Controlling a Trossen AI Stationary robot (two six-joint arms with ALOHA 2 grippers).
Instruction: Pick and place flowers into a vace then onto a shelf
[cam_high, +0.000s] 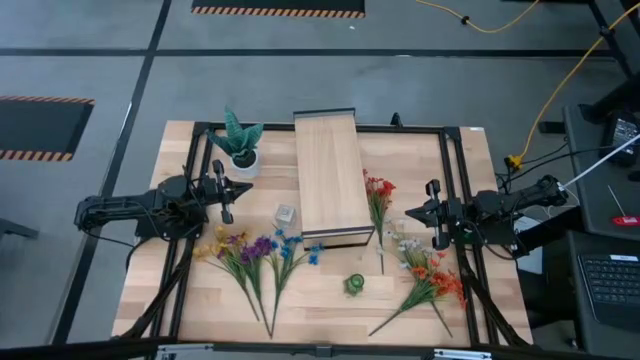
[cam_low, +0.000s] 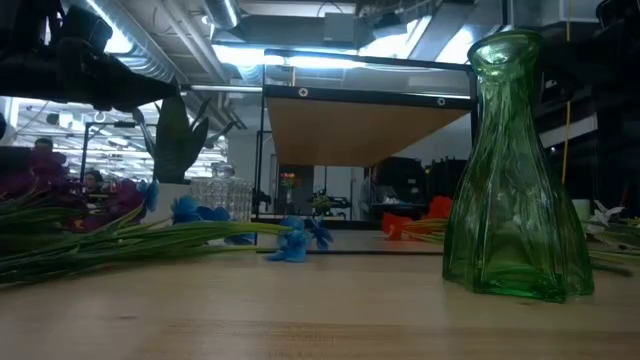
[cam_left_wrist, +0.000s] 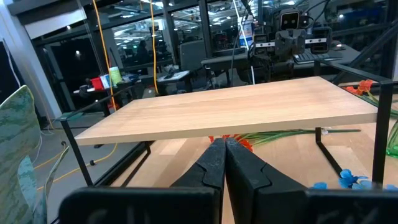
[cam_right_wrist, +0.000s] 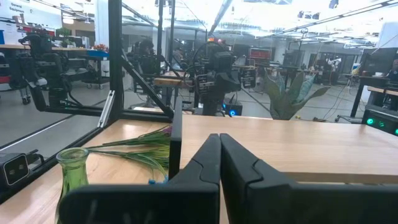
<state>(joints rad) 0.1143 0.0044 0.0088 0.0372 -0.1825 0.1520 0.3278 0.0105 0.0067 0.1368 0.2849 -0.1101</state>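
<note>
Several bunches of flowers lie flat on the table. A purple, yellow and blue bunch (cam_high: 255, 255) is left of centre. A red-orange bunch (cam_high: 378, 195) lies by the shelf's right side. A white and red bunch (cam_high: 425, 270) is at the near right. The green glass vase (cam_high: 354, 285) stands upright near the table's near edge and shows large in the low view (cam_low: 515, 170). The pale wood shelf (cam_high: 330, 175) stands in the middle. My left gripper (cam_high: 245, 188) hovers shut left of the shelf. My right gripper (cam_high: 408, 213) hovers shut right of it.
A spiky green plant in a white pot (cam_high: 240, 140) stands at the far left. A small clear glass vase (cam_high: 286, 214) stands by the shelf's near left corner. A black frame (cam_high: 450, 130) runs around the table. Bare wood lies between the bunches near the green vase.
</note>
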